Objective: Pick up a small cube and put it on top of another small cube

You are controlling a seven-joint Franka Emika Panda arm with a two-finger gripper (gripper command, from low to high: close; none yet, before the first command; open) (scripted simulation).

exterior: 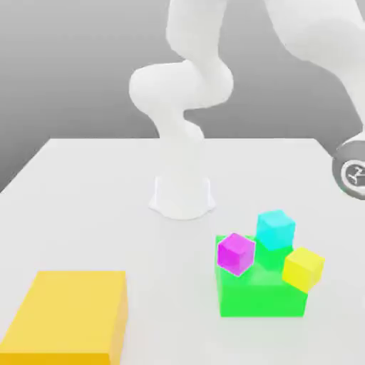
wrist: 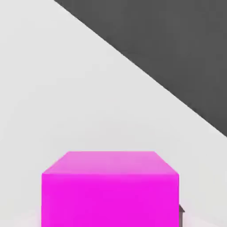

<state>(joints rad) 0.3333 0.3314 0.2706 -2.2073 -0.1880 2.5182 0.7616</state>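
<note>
Green block [exterior: 262, 294]: sits on the white table [exterior: 85, 192], the landmark here.
Magenta cube [exterior: 236, 253]: on the block's near-left top corner.
Cyan cube [exterior: 275, 229]: on the block's top, at the back.
Yellow cube [exterior: 303, 269]: at the block's right edge.
Orange block [exterior: 68, 315]: well apart from the green block.
Tool: can't tell its state.

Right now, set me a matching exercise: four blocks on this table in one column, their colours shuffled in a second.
Blocks:
1. wide flat block at the exterior view's left
2. big block beneath the small cubes
3. small cube at that block's left corner
4. small cube at its right corner

Colours:
A. magenta
B. green
C. orange-yellow
D. yellow

Pairs: 1-C, 2-B, 3-A, 4-D
</note>
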